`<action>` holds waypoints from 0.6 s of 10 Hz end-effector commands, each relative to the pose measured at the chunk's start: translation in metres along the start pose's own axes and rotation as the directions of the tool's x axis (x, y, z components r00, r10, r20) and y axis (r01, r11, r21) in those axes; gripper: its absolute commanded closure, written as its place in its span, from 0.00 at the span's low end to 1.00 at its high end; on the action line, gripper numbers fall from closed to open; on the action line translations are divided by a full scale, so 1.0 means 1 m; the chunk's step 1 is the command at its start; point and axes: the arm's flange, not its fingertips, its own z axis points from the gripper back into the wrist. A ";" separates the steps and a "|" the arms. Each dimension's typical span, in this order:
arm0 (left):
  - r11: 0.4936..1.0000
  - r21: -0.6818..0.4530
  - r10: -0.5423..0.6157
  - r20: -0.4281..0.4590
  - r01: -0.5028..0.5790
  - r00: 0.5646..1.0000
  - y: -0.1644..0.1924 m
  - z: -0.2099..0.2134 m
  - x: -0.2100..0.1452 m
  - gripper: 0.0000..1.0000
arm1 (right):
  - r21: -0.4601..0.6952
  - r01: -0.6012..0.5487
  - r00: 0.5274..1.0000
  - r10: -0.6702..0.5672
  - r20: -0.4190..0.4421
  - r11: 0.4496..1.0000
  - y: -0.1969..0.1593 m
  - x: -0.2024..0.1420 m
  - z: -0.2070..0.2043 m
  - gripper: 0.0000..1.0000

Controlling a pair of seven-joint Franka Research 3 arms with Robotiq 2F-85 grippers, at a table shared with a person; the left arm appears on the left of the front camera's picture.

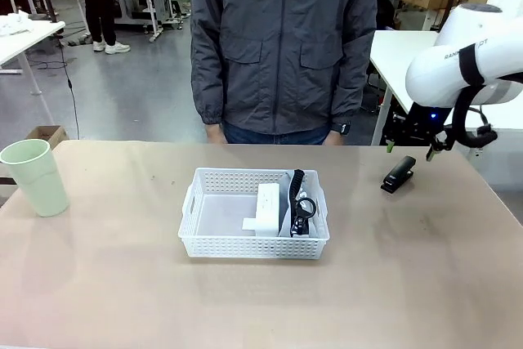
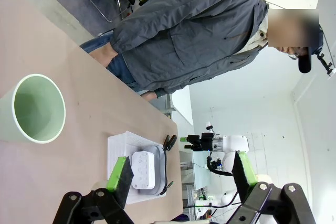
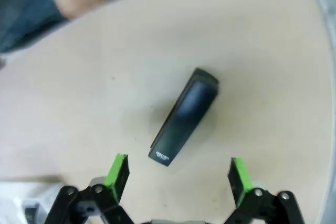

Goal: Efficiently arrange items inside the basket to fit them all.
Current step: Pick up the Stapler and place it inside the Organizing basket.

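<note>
The basket (image 1: 245, 247) sits in the middle of the table (image 1: 122, 300) with two of the four items inside: a small white box (image 1: 268, 206) stands on edge near the centre, and a grey pouch (image 1: 287, 202) with a black strap is tucked against the right end wall. The left half of the basket floor is bare.

Outside it, the black stapler (image 1: 399, 175) lies on the table well to the right, toward the far edge. The right hand (image 3: 177, 170) hovers directly over it, green-padded fingers spread wide with nothing between them. The pale green cup (image 1: 34, 176) stands upright near the table's left edge, well apart from the basket. The left hand (image 2: 181, 174) hangs above the table, likewise open and empty. A person (image 1: 282, 46) in a grey jacket stands at the far side.

The step in hand appears to be the pick-up of the stapler. From the right wrist, the stapler lies aslant to the line between the two pads. The next move therefore probably calls for a roll of the wrist, so the fingers straddle its narrow sides. A straight descent and a grip near mid-length would follow. Set down in the bare left half and kept close to the box, the stapler would leave room for the cup, the bulkiest piece left to fit.
</note>
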 end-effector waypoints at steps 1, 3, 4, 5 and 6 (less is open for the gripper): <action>1.000 -0.018 -0.016 0.004 0.016 1.000 -0.001 0.001 0.000 0.00 | -0.001 0.280 0.959 -0.280 -0.041 0.960 0.015 0.004 -0.005 0.00; 1.000 -0.018 -0.016 0.004 0.016 1.000 -0.001 0.001 0.000 0.00 | 0.026 0.393 0.919 -0.392 -0.024 0.919 0.015 0.002 -0.008 0.00; 1.000 -0.018 -0.016 0.004 0.016 1.000 -0.001 0.001 0.000 0.00 | 0.073 0.368 0.929 -0.370 0.019 0.927 0.017 -0.002 -0.005 0.00; 1.000 -0.018 -0.016 0.004 0.016 1.000 -0.001 0.001 0.000 0.00 | -0.016 0.310 0.950 -0.309 0.045 0.951 0.022 -0.011 -0.003 0.00; 1.000 -0.018 -0.016 0.004 0.016 1.000 -0.001 0.001 0.000 0.00 | 0.021 0.362 0.932 -0.361 -0.032 0.932 0.010 0.001 -0.009 0.00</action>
